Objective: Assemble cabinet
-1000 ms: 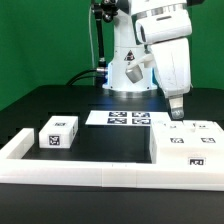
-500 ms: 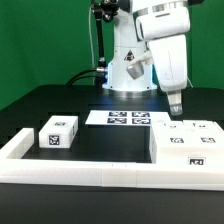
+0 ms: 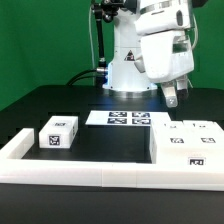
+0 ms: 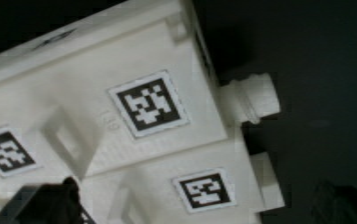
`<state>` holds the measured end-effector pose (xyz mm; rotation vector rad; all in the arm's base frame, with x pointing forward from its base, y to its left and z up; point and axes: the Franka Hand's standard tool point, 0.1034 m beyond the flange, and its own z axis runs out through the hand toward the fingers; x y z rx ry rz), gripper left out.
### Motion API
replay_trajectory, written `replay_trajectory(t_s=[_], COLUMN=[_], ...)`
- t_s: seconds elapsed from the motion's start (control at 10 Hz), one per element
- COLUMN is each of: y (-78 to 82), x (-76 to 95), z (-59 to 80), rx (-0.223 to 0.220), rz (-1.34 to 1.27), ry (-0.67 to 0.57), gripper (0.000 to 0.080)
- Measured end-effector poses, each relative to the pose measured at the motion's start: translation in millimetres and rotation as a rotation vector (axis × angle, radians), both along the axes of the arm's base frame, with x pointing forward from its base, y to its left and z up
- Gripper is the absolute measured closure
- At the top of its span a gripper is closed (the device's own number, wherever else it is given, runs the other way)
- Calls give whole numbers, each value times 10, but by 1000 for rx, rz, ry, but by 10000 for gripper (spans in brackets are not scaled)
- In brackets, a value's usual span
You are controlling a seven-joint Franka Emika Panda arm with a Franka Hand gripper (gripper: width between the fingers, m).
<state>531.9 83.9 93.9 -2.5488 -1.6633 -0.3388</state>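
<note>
The large white cabinet block [image 3: 186, 141], with several tags on its top and front, lies on the table at the exterior view's right. My gripper [image 3: 172, 98] hangs just above its far edge, clear of it and holding nothing. In the wrist view the same block [image 4: 104, 120] fills most of the picture, showing three tags and a stubby white peg [image 4: 255, 100] on its side. Two dark fingers show at the edge, and the jaws look spread apart. A smaller white cabinet block [image 3: 58, 132] with tags sits at the exterior view's left.
The marker board [image 3: 127, 118] lies flat in the middle behind the blocks. A long low white rail [image 3: 100, 175] runs along the front and bends back at the exterior view's left. The robot base [image 3: 130, 70] stands at the back.
My gripper has turned and shifted a little above the large block's far edge. The blocks have not moved.
</note>
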Motion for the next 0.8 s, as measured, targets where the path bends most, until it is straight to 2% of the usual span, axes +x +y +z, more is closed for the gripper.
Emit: replay_trajectory(t_s=[0.3, 0.5, 0.6, 0.8], y=[12, 3, -36, 24], x=[-23, -177, -277, -341], z=[2, 12, -8, 2], rx=[36, 57, 88, 162], rz=[-209, -377, -520, -810], ry=[35, 37, 51, 86], gripper=[150, 150, 150, 150])
